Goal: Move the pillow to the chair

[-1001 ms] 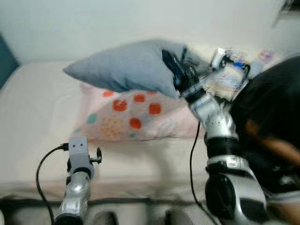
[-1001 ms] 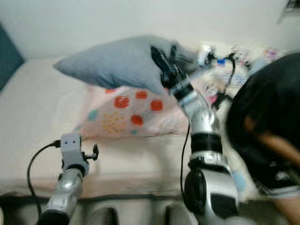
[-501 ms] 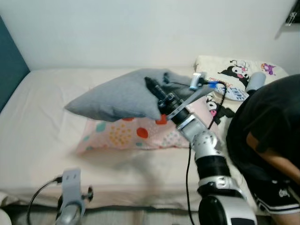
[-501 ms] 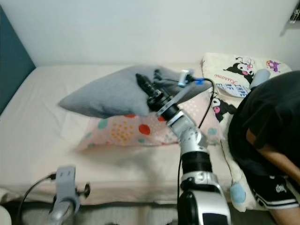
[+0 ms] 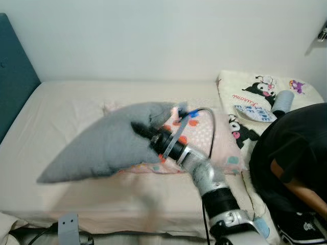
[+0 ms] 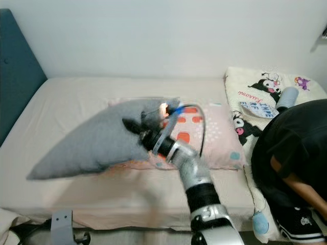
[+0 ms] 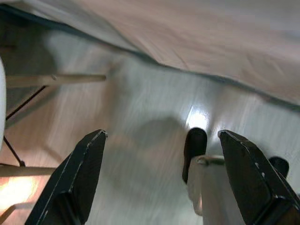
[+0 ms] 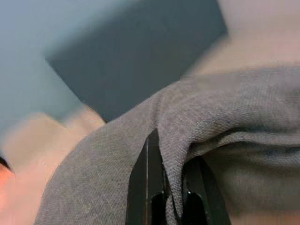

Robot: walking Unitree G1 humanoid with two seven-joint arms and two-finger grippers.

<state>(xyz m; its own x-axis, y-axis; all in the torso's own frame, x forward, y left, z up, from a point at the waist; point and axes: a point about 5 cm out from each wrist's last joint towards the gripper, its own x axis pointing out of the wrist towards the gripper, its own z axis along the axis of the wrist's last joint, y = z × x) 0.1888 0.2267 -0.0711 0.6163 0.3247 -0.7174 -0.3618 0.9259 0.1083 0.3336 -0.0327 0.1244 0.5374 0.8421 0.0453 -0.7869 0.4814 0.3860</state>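
Soft even daylight, motion-blurred wrist views.

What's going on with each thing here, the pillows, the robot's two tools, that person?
Grey pillow: pinched at one edge, hanging over the bed.
Right tool: shut on a fold of the grey pillow.
Left tool: open, idle above the floor.
Spotted pillow: lying flat on the bed.
Person: sitting on the edge of the bed.

Right arm: stretched forward toward 11 o'clock, wrist angled left.
Right gripper [image 6: 134, 128]: fingers pinched tight on fabric.
Left gripper [image 7: 159, 178]: low, fingers spread apart.
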